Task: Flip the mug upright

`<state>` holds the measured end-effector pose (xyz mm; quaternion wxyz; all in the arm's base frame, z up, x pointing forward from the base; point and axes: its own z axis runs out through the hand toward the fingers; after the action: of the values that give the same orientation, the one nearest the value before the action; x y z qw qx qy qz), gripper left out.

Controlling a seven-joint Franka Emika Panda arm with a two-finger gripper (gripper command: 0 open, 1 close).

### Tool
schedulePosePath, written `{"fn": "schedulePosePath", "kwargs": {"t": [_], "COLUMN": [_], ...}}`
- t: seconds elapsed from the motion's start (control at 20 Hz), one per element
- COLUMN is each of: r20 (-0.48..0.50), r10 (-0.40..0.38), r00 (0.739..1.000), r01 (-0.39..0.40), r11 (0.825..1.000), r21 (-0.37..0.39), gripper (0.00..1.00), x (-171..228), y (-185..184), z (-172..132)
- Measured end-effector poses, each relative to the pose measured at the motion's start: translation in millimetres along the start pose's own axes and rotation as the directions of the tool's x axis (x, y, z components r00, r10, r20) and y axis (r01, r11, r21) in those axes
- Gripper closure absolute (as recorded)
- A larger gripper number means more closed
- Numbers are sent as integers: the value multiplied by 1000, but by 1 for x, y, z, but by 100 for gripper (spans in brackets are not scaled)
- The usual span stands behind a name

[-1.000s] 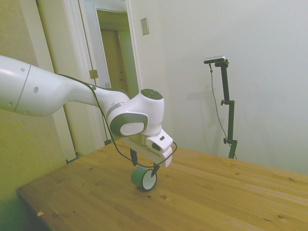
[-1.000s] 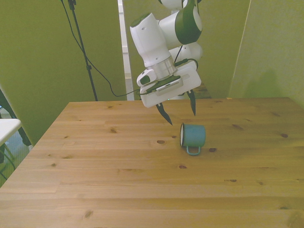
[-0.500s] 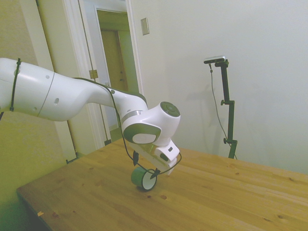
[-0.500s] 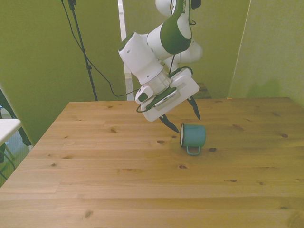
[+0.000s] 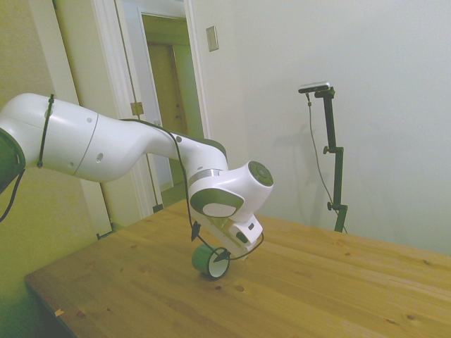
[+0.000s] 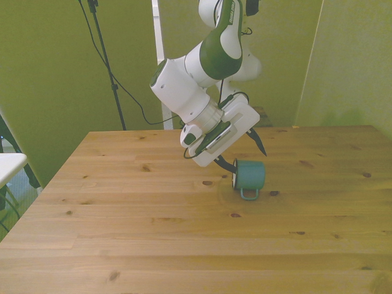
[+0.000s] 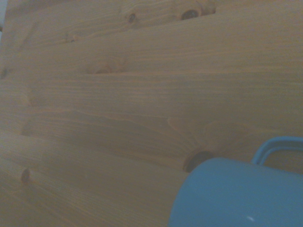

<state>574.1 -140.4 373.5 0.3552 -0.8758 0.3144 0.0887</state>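
Observation:
The teal mug (image 6: pixel 250 176) lies on its side on the wooden table (image 6: pixel 122 233), its mouth toward the front view's left and its loop handle (image 6: pixel 248 194) on the near side. In the side view the mug (image 5: pixel 208 260) shows its white inside. My gripper (image 6: pixel 244 155) hangs tilted just above and behind the mug and is open. One dark fingertip (image 6: pixel 228 166) sits low by the mug's rim, and the other (image 6: pixel 261 146) is higher, past the mug's base end. Nothing is held. The wrist view shows the mug's blue wall (image 7: pixel 236 196) and handle (image 7: pixel 279 144) close by.
A white object (image 6: pixel 9 165) stands off the table's edge at the front view's left. The table's near left corner (image 5: pixel 32 282) shows in the side view, with a doorway (image 5: pixel 165 91) behind the arm.
The arm has come down and tilted further. The open gripper dropped from above the mug to straddle it closely. The mug has not moved.

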Motion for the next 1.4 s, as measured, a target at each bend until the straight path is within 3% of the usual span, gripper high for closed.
{"fn": "schedulePosePath", "kwargs": {"t": [0.4, 1.15, 1.2, 1.4], "r20": [81, 129, 132, 143], "r10": [-3, -16, -17, -18], "r00": [997, 991, 991, 990], "r01": [-1, 4, 4, 4], "r11": [998, 995, 995, 995], "r21": [58, 98, 98, 99], "gripper": [0, 0, 100, 100], "x": [12, 6, 5, 4], "y": [5, -7, -7, -7], "z": [13, 22, 22, 23]}}
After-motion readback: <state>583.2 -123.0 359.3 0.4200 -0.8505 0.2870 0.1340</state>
